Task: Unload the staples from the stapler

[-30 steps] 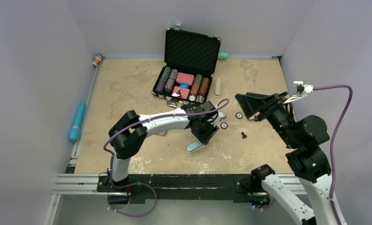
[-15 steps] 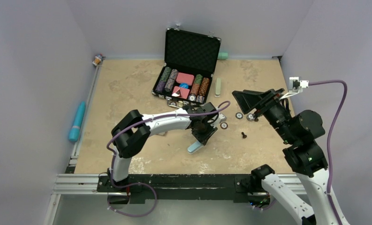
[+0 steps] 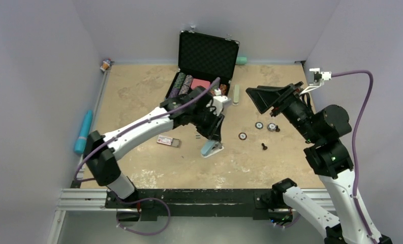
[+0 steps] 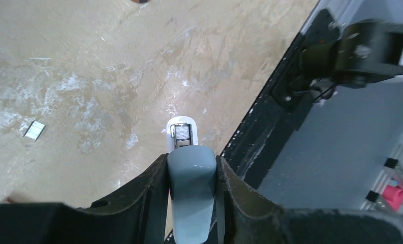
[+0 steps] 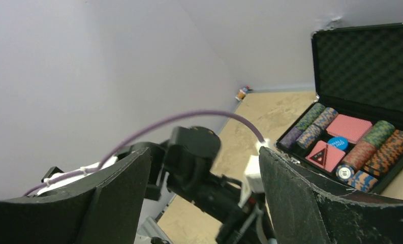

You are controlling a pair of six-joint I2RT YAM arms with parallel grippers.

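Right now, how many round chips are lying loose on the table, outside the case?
3 chips: one right of the stapler, two more side by side farther right. The left arm may hide others.

Tilted pale-blue stapler (image 4: 190, 188); loose staples strip (image 4: 35, 130)

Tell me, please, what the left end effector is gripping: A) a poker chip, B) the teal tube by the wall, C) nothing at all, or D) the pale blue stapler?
D: in the left wrist view the left end effector is shut on the pale blue stapler, clamping it from both sides.
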